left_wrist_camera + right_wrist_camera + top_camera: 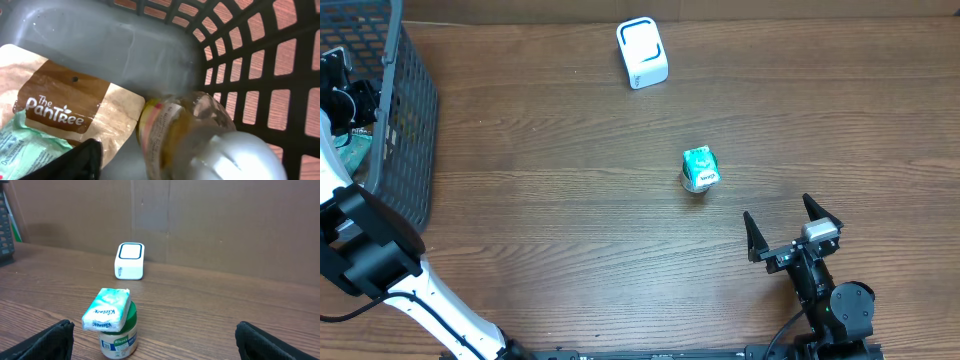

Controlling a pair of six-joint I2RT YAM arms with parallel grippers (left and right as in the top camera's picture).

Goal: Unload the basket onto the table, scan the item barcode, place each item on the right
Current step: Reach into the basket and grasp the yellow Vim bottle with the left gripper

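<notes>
My left gripper (pixel 160 172) reaches down inside the grey basket (pixel 150 45). Only its left finger (pixel 75 162) shows. A clear jar (pixel 180 130) with a pale label and a silvery cap lies just right of that finger, with a gap between them, so the jaws stand open around it. The other finger is hidden. From above, the left gripper (pixel 342 90) sits at the basket (pixel 410 120) on the far left. The white barcode scanner (pixel 642 52) stands at the back. My right gripper (pixel 790 232) is open and empty near the front edge.
A brown "The PanTree" pouch (pixel 65 100) and a green packet (pixel 25 145) lie in the basket beside the jar. A green-lidded Knorr jar (pixel 119 340) with a Kleenex pack (pixel 107 310) on top stands mid-table, in front of the right gripper.
</notes>
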